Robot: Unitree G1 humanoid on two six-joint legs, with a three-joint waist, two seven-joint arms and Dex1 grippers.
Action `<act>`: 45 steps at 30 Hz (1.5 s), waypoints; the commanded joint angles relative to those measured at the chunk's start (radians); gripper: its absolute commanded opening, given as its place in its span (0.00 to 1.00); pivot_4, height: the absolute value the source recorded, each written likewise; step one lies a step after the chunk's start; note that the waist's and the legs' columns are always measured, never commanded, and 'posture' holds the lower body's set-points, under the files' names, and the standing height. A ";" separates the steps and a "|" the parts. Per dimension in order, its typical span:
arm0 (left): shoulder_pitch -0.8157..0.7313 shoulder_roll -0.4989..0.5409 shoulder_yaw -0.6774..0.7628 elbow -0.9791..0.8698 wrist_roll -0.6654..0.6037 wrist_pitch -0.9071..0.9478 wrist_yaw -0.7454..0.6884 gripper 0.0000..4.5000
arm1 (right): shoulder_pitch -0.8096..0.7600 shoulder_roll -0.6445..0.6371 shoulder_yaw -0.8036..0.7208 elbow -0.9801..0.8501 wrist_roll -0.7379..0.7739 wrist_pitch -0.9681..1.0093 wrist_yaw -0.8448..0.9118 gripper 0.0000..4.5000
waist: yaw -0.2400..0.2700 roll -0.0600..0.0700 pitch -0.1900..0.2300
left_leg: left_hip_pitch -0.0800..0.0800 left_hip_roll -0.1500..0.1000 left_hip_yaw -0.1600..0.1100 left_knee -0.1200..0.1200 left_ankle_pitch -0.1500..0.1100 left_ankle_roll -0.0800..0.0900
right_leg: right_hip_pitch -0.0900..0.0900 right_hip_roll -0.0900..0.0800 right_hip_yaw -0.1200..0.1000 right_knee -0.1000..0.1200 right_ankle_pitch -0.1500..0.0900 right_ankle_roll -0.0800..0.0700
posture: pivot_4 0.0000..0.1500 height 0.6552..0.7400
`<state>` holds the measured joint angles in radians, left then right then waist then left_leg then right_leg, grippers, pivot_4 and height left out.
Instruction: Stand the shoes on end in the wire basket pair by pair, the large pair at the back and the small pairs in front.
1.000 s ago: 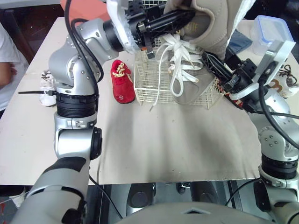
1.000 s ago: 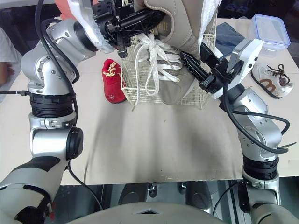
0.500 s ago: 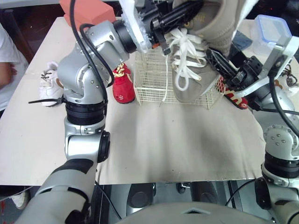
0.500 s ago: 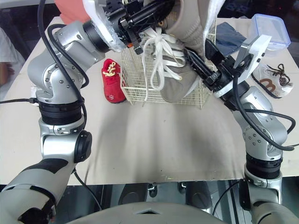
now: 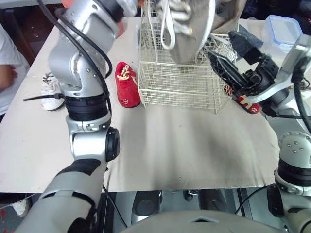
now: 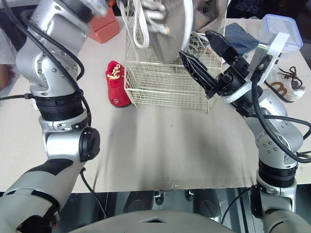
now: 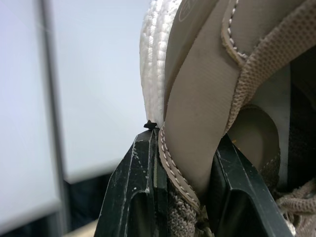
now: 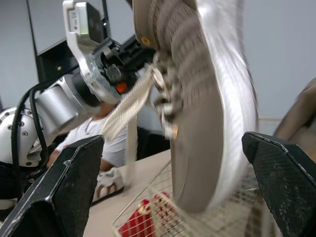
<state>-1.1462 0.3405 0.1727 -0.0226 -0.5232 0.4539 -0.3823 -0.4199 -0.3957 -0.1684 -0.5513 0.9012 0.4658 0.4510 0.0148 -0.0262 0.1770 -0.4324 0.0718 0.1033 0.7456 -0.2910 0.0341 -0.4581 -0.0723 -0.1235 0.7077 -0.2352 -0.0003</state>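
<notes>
A large beige lace-up shoe [image 5: 182, 26] hangs toe-down over the wire basket [image 5: 177, 87], lifted so it is mostly above the rim. My left gripper [image 7: 185, 143] is shut on the shoe's heel collar [image 7: 197, 113], high above the table. Beside the shoe's sole and apart from it, my right gripper [image 5: 221, 46] stands wide open, with both fingers [image 8: 64, 187] to the right of the shoe [image 8: 197, 98]. A second beige shoe [image 5: 228, 12] seems to stand at the basket's back right. A small red shoe [image 5: 127, 85] lies left of the basket.
Another red shoe [image 5: 248, 104] peeks out under my right arm. A small white shoe [image 5: 48, 92] lies at the far left, near a person in a white shirt [image 5: 6, 73]. A clear plastic box [image 6: 279, 29], a blue cloth [image 6: 241, 39] and a brown-laced shoe [image 6: 284, 87] sit at the right.
My right gripper has opened wide and let go of the beige shoe. My left arm has raised the shoe higher above the basket.
</notes>
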 commanded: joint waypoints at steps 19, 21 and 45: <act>-0.107 -0.040 -0.006 0.190 0.238 -0.334 0.139 0.15 | 0.183 -0.010 -0.059 -0.078 -0.138 -0.238 0.087 0.98 | 0.001 0.000 0.000 | 0.000 0.000 0.001 -0.003 0.000 0.000 | 0.000 0.000 -0.002 -0.003 0.000 0.000 | 1.00 0.36; -0.099 -0.045 -0.010 0.223 0.254 -0.364 0.137 0.15 | 0.195 -0.014 -0.062 -0.078 -0.147 -0.253 0.098 0.98 | 0.000 0.000 0.000 | 0.001 0.000 0.002 -0.003 0.000 0.000 | 0.000 0.000 -0.001 -0.003 0.000 0.000 | 1.00 0.36; 0.145 -0.124 -0.144 0.268 0.420 -0.273 0.171 0.15 | 0.232 -0.035 -0.071 -0.069 -0.175 -0.305 0.115 0.98 | 0.000 0.000 0.000 | 0.001 0.000 0.002 -0.006 0.000 0.000 | 0.000 0.001 -0.002 -0.005 0.000 0.000 | 1.00 0.36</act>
<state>-1.0152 0.2179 0.0523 0.2771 -0.1182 0.1456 -0.2024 -0.1818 -0.4240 -0.2140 -0.5882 0.7259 0.1864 0.5686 0.0145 -0.0265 0.1768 -0.4309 0.0716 0.1056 0.7401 -0.2910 0.0341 -0.4581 -0.0718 -0.1250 0.7030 -0.2350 -0.0001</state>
